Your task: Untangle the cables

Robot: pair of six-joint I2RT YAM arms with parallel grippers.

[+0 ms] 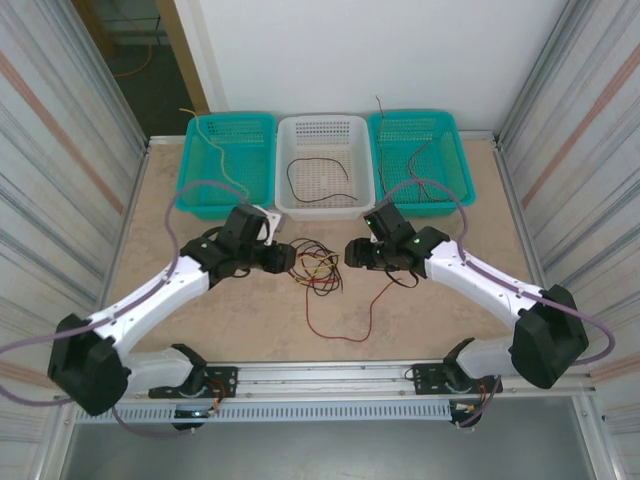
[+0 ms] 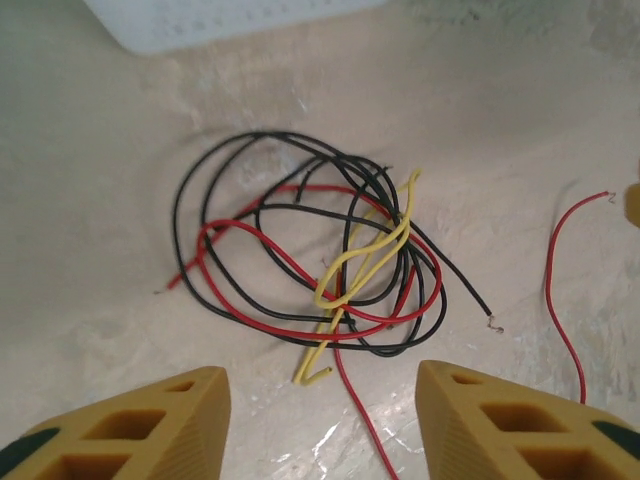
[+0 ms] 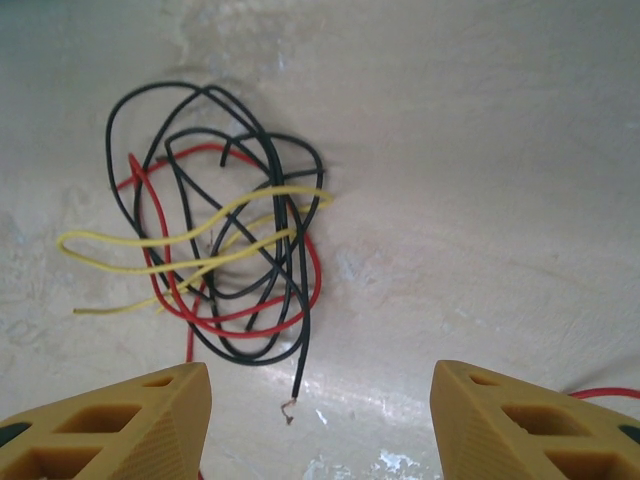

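A tangle of thin red, black and yellow cables (image 1: 318, 267) lies on the table between my two grippers. In the left wrist view the tangled cables (image 2: 320, 262) lie just beyond my open left gripper (image 2: 322, 405), whose yellow fingers (image 2: 150, 420) hold nothing. A red cable tail (image 2: 365, 425) runs between them. In the right wrist view the knot of cables (image 3: 225, 250) sits ahead and left of my open right gripper (image 3: 320, 400); a black cable's bare end (image 3: 290, 408) lies near its left finger. My left gripper (image 1: 288, 258) and right gripper (image 1: 350, 253) flank the pile.
Three baskets line the back: a teal basket (image 1: 195, 185) with a yellow wire, a white basket (image 1: 287, 192) holding a black wire (image 1: 318, 170), and a teal basket (image 1: 460, 160) with dark wires. A long red cable loop (image 1: 345, 325) trails toward the front edge.
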